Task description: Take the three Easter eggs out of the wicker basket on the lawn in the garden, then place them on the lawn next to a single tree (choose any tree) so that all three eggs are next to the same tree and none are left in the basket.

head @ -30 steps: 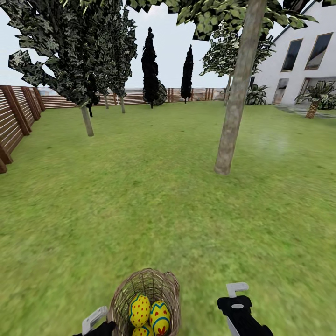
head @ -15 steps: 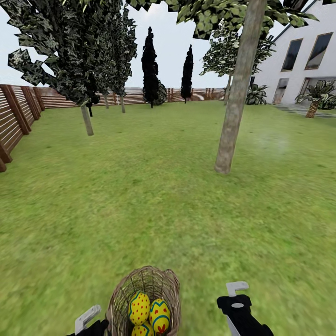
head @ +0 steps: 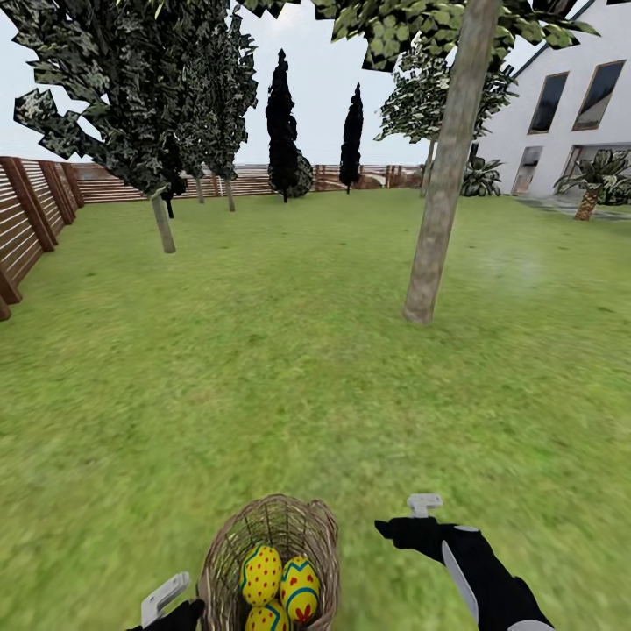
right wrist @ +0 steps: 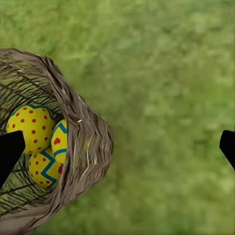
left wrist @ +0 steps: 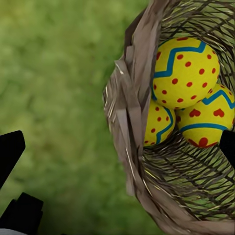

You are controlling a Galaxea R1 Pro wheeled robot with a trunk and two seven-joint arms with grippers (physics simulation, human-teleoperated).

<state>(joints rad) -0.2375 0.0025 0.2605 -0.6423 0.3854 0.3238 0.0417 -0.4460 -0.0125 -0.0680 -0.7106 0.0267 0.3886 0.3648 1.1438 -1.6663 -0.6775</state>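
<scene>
A fenced garden fills the head view: green lawn point(head: 263, 368) runs back to a brown slatted fence point(head: 35, 219) at the left edge, a white house point(head: 561, 105) sits in the upper right, and a thick grey-brown tree point(head: 443, 175) stands right of centre in the middle distance, well apart from everything at the bottom of the frame.

The wicker basket point(head: 272, 561) sits on the grass at the bottom centre; the three eggs point(head: 280, 587) are all inside it, packed touching one another, none yet out.

The eggs look smooth, hard and rounded, so probably light but slippery; a grip across the widest part of the topmost egg point(left wrist: 185, 73), fingers on opposite sides, seems the safest hold, and squeezing near an end would likely pop it out. The basket's open weave looks thin and springy, so it may tip or slide if a finger catches the rim.

The left gripper point(head: 166, 600) hangs at the bottom left, just beside the basket's outer wall; in its wrist view the fingers stand wide apart, straddling the rim, and hold nothing. The right gripper point(head: 419, 519) hovers to the right of the basket, near but apart from it; its fingers seem spread and empty too, though only their dark tips show at the edges of its wrist view.
</scene>
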